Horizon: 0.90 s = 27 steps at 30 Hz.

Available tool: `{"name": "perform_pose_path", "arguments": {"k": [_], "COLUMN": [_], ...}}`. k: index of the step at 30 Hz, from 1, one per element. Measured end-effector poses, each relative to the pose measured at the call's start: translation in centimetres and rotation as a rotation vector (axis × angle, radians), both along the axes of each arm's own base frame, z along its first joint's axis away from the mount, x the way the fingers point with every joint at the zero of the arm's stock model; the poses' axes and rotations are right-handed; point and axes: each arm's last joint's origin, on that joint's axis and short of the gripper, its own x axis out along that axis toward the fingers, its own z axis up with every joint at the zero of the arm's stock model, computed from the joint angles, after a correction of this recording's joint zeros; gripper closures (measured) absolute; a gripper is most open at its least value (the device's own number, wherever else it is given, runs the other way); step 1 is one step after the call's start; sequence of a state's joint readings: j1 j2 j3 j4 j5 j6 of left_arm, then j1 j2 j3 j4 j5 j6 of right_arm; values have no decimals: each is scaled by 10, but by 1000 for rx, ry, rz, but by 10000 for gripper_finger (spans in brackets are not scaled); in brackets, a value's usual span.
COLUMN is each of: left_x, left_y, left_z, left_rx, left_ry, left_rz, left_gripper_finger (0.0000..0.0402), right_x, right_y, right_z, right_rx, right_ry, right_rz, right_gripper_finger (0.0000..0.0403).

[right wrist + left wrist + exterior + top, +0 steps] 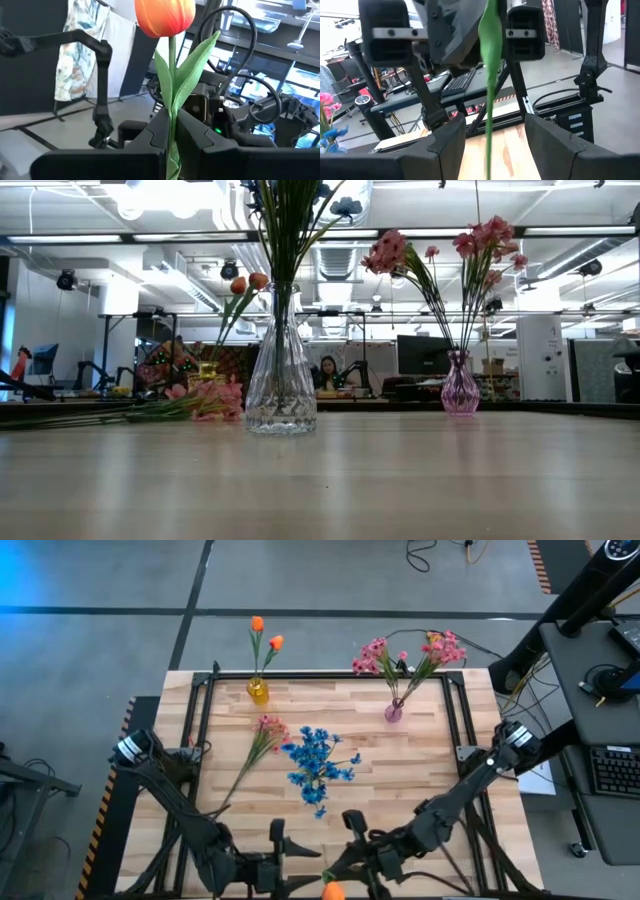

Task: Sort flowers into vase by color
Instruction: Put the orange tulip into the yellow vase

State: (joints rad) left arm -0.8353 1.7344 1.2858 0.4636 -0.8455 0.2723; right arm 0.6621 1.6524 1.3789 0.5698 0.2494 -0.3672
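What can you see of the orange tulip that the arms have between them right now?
The orange tulip is an artificial stem with one closed orange bud, a thin green stalk and long pointed green leaves. The right gripper is shut on the stalk just below the leaves, holding it roughly upright in the right wrist view. The left gripper is open around the green stalk, its fingers clear of it. From above, the bud shows at the near table edge, between the two arms.

Orange tulip [166,17], green stalk; blue flowers [318,766] and pink spray [270,728] on light wood desk [420,755]; yellow vase [258,691], pink vase [394,711].
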Motion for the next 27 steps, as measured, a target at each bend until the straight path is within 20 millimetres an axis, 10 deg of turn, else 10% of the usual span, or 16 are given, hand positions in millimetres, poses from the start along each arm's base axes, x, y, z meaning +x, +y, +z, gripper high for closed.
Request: {"name": "perform_pose_path", "arguments": {"k": [9,18,27], "left_x": [5,7,7], "left_y": [2,4,4], "left_z": [-1,-2,-3], "left_rx": [7,27,32], "left_ry": [7,18,23], "left_rz": [14,21,24], "left_gripper_finger": [245,387,399], "right_x": [10,14,15], "right_y": [-2,-8,-12], "right_z": [11,11,11], "right_rx": [-8,-3,54], "right_ry": [-48,-47,12], "right_rz": [54,38,29], "right_gripper_finger": [385,385,340]}}
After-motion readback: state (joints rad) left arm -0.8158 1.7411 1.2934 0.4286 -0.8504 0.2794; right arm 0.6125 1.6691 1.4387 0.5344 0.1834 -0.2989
